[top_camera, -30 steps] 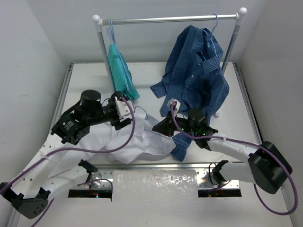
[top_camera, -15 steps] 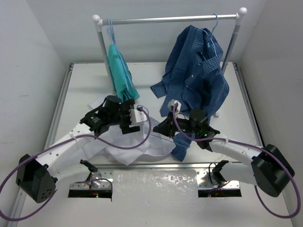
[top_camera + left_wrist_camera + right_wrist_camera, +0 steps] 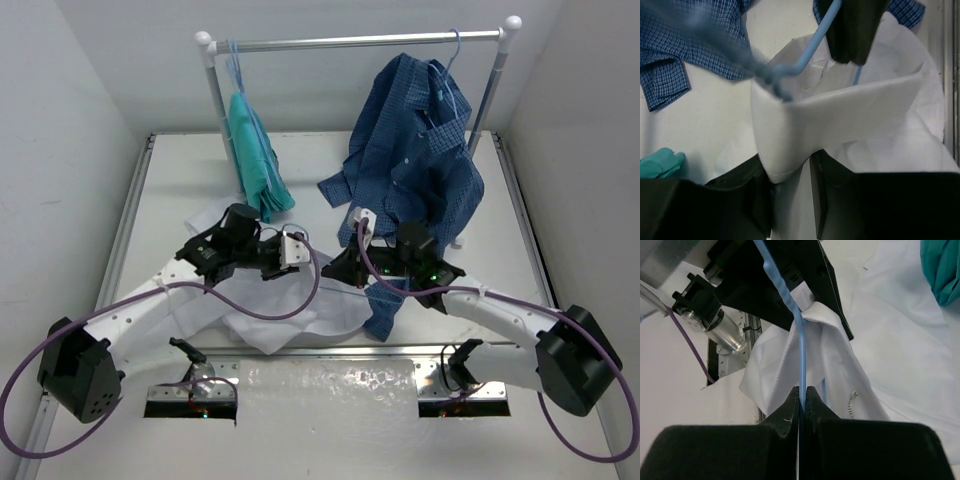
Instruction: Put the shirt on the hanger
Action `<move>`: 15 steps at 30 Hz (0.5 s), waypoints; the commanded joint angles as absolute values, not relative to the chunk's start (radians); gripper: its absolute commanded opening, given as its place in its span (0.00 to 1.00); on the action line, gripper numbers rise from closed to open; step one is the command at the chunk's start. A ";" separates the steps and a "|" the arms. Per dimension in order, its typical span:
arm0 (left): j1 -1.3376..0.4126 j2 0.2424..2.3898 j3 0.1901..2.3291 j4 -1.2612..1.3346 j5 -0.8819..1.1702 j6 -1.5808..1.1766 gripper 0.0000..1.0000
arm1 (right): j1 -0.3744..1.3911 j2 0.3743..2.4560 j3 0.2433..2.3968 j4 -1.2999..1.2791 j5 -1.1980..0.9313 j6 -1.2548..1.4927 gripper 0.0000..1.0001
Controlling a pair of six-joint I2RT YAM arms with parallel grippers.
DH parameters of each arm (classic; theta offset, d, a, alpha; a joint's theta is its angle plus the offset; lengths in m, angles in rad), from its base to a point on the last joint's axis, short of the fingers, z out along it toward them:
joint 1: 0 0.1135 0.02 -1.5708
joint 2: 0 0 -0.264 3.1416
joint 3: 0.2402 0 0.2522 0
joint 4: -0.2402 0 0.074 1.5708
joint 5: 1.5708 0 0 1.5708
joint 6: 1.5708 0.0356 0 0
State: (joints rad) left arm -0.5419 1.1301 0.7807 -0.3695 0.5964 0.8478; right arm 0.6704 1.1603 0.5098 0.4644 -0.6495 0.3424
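Now the left gripper (image 3: 289,250) is found well in toward the middle of the table (image 3: 180,170). A second ago it was held further back to the left, and over the last two pictures it has been brought across until it sits just beside the right gripper (image 3: 346,265).

In the left wrist view its fingers are closing on a thick fold of the white shirt (image 3: 850,110), and the fold is held up off the table. The rest of the shirt is left crumpled on the table beneath and in front of both grippers.

The hanger (image 3: 812,42) is pinched tight by the right gripper, whose fingers are closed on the thin blue wire. One bend of that wire is met by the lifted fold; whether it is already tucked inside the cloth cannot be told.

The approach is thus judged complete, and the threading of the hanger's shoulder into the shirt is taken to be the step in hand.

The blue checked shirt (image 3: 415,160) and the teal garment (image 3: 255,150) are left hanging on the rail (image 3: 350,42).
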 commanded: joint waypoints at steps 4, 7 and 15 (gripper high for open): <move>-0.554 1.065 0.827 -0.380 0.733 0.758 0.31 | 0.693 1.232 0.643 0.471 -0.627 0.249 0.00; -0.554 1.049 0.815 -0.390 0.666 0.752 0.00 | 0.695 1.244 0.663 0.465 -0.614 0.242 0.00; -0.552 0.988 0.796 -0.426 0.358 0.617 0.00 | 0.670 1.115 0.745 0.125 -0.218 0.244 0.71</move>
State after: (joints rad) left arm -0.5453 1.0313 0.7929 -0.4385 0.4938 0.7021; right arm 0.6888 1.1950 0.6746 0.2447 -0.4385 0.2504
